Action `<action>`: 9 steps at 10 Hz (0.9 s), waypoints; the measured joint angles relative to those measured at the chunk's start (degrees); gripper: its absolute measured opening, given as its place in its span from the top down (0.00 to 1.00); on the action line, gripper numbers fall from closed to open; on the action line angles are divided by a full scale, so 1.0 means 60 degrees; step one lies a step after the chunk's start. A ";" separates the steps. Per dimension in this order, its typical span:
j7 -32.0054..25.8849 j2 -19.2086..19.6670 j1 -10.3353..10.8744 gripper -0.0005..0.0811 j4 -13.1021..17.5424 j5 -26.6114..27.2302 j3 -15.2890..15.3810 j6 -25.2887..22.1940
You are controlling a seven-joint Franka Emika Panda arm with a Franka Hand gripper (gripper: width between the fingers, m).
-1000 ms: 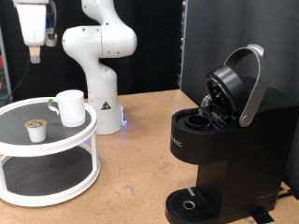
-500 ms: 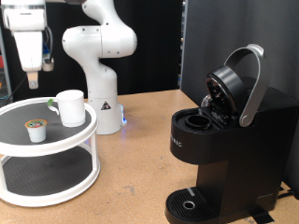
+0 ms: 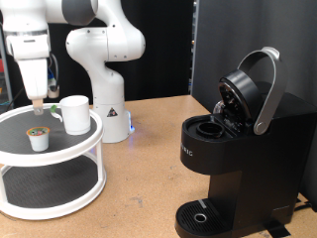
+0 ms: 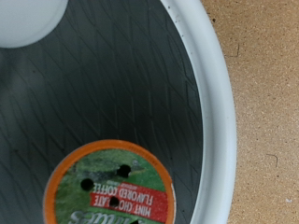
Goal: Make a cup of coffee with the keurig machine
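On the wooden table, a white two-tier tray holds the cup and a pod. The gripper hovers above the pod; jaws' state unclear. The keurig stands lid-open.

Wooden tabletop carrying a coffee maker, a tiered stand and a robot base.

A brown wooden table fills the exterior view. On it, at the exterior view's right, stands the black keurig machine with its lid raised. At the left sits a white two-tier round stand. Between them, towards the top, the white robot arm's base rests on the table beside the stand.
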 joint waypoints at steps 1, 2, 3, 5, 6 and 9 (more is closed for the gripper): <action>-0.0006 0.0123 -0.0007 0.00 -0.0148 -0.0043 -0.0045 0.0323; 0.0000 0.0276 -0.0015 0.00 -0.0256 -0.0105 -0.0057 0.0579; 0.0010 0.0438 -0.0023 0.00 -0.0335 -0.0187 -0.0058 0.0801; 0.0029 0.0811 -0.0049 0.00 -0.0463 -0.0305 -0.0059 0.1232; 0.0029 0.0979 -0.0063 0.00 -0.0525 -0.0313 -0.0060 0.1450; 0.0007 0.1353 -0.0072 0.00 -0.0665 -0.0315 -0.0107 0.1951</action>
